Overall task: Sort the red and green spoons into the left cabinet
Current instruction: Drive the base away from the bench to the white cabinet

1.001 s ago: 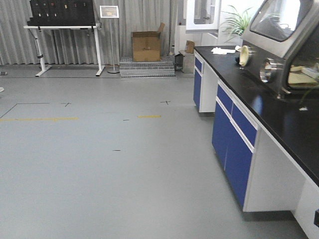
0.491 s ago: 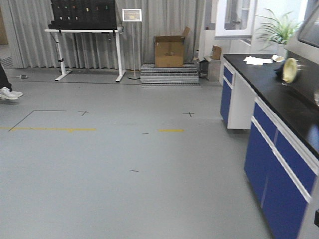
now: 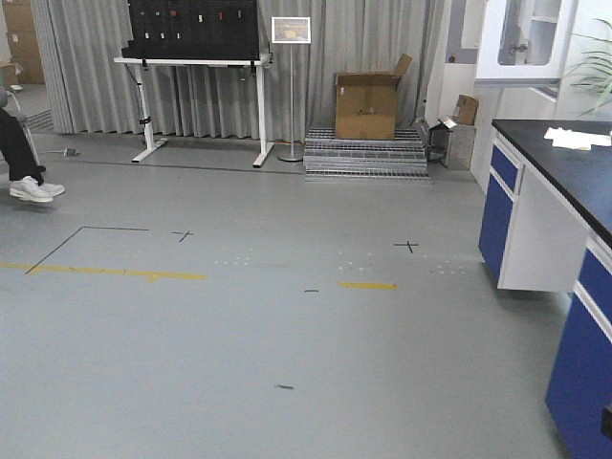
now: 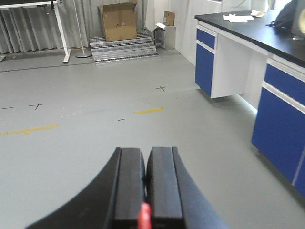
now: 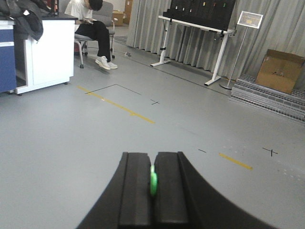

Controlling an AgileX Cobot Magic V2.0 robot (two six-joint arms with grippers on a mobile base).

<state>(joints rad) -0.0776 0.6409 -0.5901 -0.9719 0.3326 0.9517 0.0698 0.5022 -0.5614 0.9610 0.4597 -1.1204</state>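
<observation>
At left end effector point(image 4: 145, 153): one red spoon point(image 4: 144, 217), clamped; right end effector point(image 5: 154, 156) clamps one green spoon point(image 5: 153, 181).

Cardboard box point(image 4: 118, 21) sat on metal grating point(image 4: 124, 47) far ahead of the left claw point(image 4: 145, 162), blue-doored counter point(image 4: 279, 126) stood off to its right

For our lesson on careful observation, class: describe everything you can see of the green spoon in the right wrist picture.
Only a thin, bright green sliver of the green spoon shows, smooth and glossy like plastic. It stands edge-on in the narrow slit of the right pincer, clamped between two black fingers that touch it on both sides. Its bowl and the ends of its handle are hidden, so its full shape cannot be told. It is held above the grey floor and touches nothing else in view.
</observation>
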